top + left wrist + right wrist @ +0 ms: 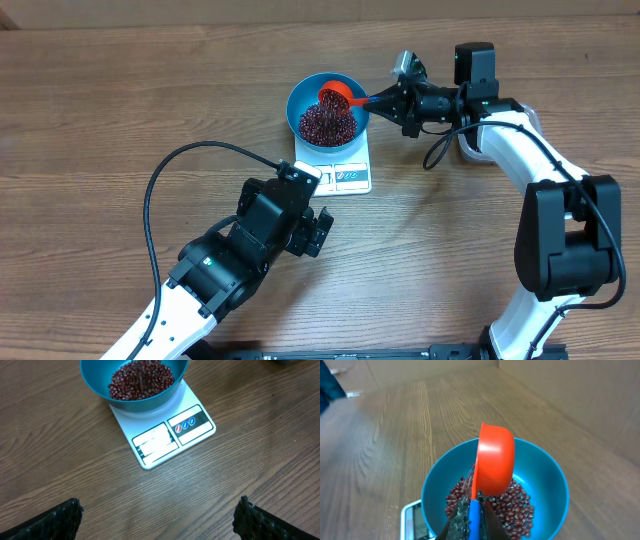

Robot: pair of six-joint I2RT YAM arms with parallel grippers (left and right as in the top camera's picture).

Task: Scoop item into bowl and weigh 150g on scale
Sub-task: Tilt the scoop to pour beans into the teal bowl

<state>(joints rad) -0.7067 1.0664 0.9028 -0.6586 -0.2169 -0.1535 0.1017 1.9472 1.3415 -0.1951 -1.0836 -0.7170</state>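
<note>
The blue bowl (305, 96) (95, 380) (545, 480) stands on the white scale (345, 176) (170, 435) (410, 517) and holds a heap of dark red beans (322, 128) (142, 379) (517, 507). My right gripper (394, 97) (476, 510) is shut on the blue handle of an orange scoop (335, 96) (495, 460), which is tipped on its side over the bowl. My left gripper (315, 232) (157, 515) is open, well above bare wood in front of the scale, with nothing between its fingers (60, 517).
The wooden table (100, 110) stretches around the scale. My left arm's black cable (165, 175) loops across the table on the left. A cardboard wall (580, 395) rises behind the bowl in the right wrist view.
</note>
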